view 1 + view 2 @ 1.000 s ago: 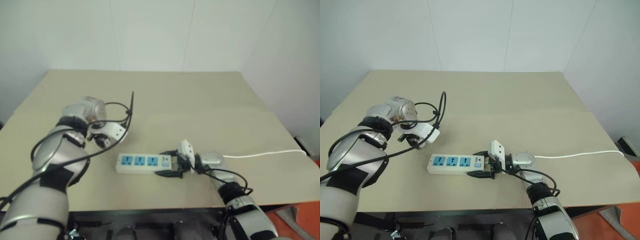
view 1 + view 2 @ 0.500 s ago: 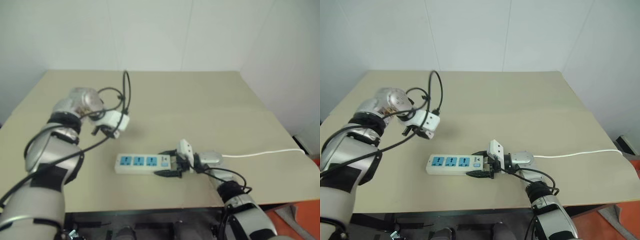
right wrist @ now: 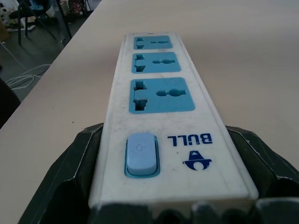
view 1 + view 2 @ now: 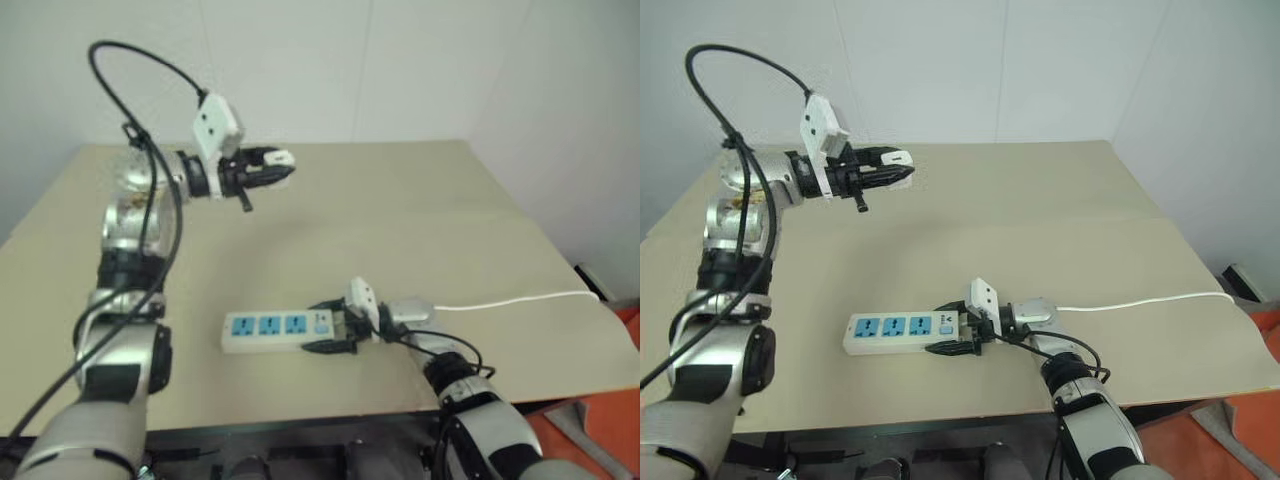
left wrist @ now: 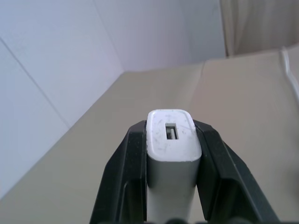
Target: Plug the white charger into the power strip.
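From our head views, our left pincer (image 4: 902, 165) hangs high, and the long white plastic power strip with blue sockets (image 4: 898, 331) lies flat far below it, its long side running left to right, its switch end squeezed by our right pincer (image 4: 958, 330). In our left wrist view, our left fingers (image 5: 133, 161) squeeze the small white boxy charger (image 5: 172, 148). In our right wrist view, the blue sockets line up straight ahead.

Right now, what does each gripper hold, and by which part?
Left gripper clamps the white charger by its sides. Right gripper grips the power strip at its switch end.
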Motion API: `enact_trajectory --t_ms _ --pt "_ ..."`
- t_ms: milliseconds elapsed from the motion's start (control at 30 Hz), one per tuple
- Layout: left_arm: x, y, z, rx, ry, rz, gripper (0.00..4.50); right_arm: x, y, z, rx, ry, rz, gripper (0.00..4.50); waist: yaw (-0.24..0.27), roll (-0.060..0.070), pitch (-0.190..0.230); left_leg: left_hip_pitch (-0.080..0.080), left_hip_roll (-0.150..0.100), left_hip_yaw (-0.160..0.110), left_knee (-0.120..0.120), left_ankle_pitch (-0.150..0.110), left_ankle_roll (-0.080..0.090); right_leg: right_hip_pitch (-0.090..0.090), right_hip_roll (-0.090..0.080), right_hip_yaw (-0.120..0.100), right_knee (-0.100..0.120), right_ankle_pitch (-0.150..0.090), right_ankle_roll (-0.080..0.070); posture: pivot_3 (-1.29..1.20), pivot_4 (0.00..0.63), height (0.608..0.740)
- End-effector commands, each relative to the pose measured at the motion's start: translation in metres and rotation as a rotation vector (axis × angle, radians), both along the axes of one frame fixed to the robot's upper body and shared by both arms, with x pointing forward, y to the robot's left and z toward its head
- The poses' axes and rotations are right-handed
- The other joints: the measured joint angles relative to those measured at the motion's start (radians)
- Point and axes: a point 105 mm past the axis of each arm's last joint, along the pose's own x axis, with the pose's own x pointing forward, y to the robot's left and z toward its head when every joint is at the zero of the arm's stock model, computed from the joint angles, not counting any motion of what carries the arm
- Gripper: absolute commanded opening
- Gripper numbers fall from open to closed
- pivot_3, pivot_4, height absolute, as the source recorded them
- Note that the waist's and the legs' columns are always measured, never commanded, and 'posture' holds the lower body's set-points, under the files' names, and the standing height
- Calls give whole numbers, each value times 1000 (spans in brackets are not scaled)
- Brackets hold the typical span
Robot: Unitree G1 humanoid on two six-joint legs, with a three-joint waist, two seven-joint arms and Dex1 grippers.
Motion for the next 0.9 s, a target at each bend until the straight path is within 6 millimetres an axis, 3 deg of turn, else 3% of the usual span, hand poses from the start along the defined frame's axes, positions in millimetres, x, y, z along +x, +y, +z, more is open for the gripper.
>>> enact_trajectory --t_ms 33,200,400,567,900 --pt "-27 -6 5 -84 25 -80 1014 -4 5 -7 -34 7 39 3434 -1 0 0 1 0 0 0 0 0 1 0 0 0 0 0 0 150 740" --pt "-60 -16 -28 -88 114 -244 1014 -3 6 -8 -36 4 38 3434 -4 0 0 3 0 0 0 0 0 3 0 0 -1 0 0 0 150 740" --pt "-76 -17 -65 -116 99 -315 1014 -2 6 -8 -41 7 41 3434 -4 0 0 4 0 1 -1 0 0 4 0 1 -1 0 0 0 150 740" --pt "-80 -15 -97 -13 127 -359 1014 -1 7 -8 -40 7 37 3434 -4 0 0 5 0 1 -1 0 0 4 1 1 -2 0 0 0 150 740" --pt "-76 -15 -123 36 177 -388 1014 -1 7 -8 -38 3 32 3434 -4 0 0 5 0 1 -1 0 0 4 1 1 -2 -4 5 0 150 740"
